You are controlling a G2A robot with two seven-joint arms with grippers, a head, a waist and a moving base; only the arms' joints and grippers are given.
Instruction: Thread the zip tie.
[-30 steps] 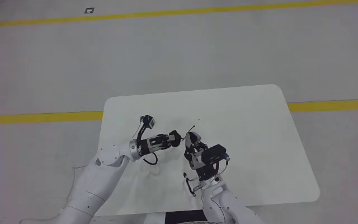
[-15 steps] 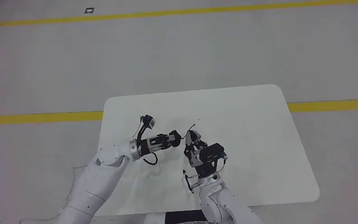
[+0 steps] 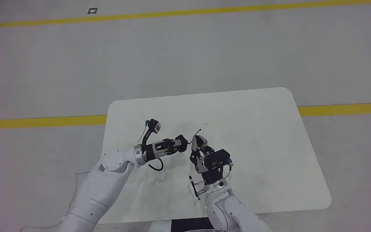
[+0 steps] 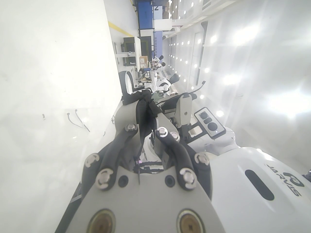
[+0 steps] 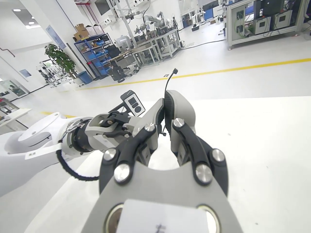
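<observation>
right gripper [image 5: 165, 98] has its fingers pinched tight together with the zip tie [image 5: 167, 83] caught between the pads. in my right wrist view the strap runs up out of the fingertips and its little square head pokes well clear beyond them. the other end comes out behind the pads, into the open space between the finger links, and stops short there. so the fingers grab it somewhere along the strap, not at either tip.

from the top view the right gripper [image 3: 197, 141] sits a bit toward 9 o'clock of the middle of the white table [image 3: 261, 116]. the zip tie [image 3: 198, 134] sticks out of it at roughly 1 o'clock as a thin dark line.

left gripper [image 3: 182, 142] is just beside it at 9 o'clock, tips pointing at the right one, close but i can't tell if they touch. its fingers [image 4: 138, 107] look pressed together too. a thin dark strand runs back between them in my left wrist feed, but i honestly can't tell whether that's the tie or a cable.

a couple of loose ties [image 4: 79, 122] lie flat on the table.
</observation>
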